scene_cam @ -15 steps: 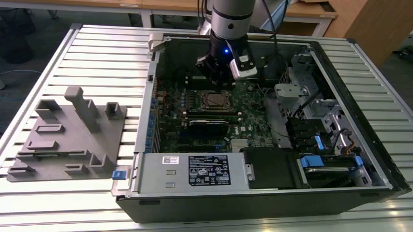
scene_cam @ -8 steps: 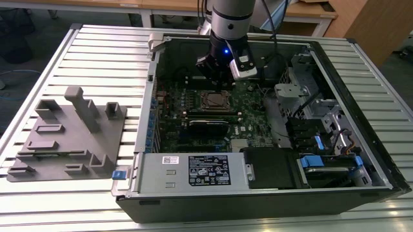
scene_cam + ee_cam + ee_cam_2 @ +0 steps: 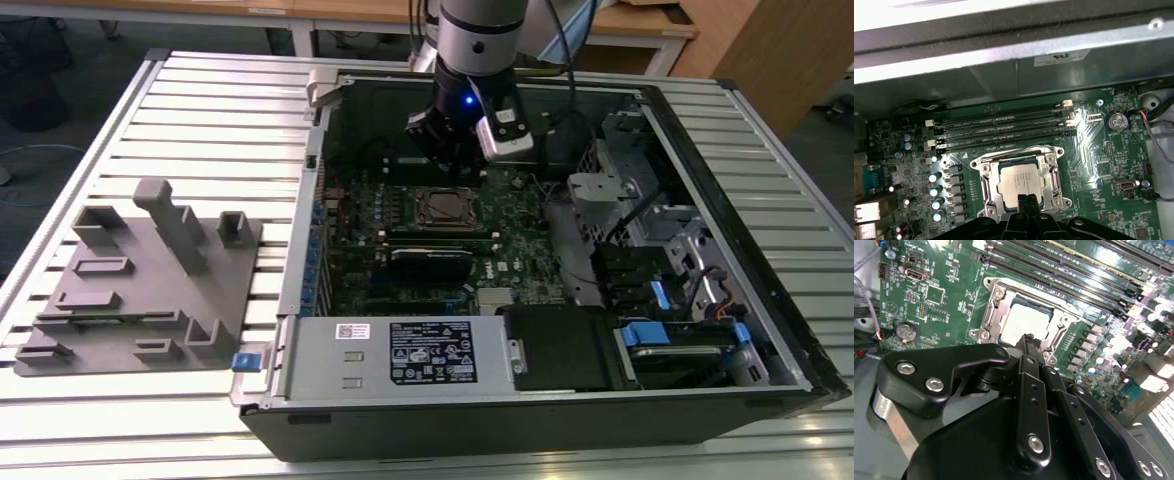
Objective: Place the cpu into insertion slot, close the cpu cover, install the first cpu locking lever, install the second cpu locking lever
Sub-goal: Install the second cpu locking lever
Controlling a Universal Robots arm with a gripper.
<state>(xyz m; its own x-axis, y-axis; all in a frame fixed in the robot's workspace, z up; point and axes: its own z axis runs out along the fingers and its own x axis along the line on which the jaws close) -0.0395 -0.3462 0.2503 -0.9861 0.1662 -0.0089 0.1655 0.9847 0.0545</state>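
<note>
Hovering gripper (image 3: 1026,200) above seated cpu (image 3: 1021,182)

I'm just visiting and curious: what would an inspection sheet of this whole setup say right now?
Surface: ribbed metal table, carrying an open computer case.
Job's things: cpu sits in the insertion slot; cpu cover lies closed around it.
Clutter: grey holder block at the exterior view's left.
Grippers: gripper hangs just over the cpu, fingers together, holding nothing.
Cables: thin wires at the board's edge.
Surroundings: wooden desks behind.
</note>
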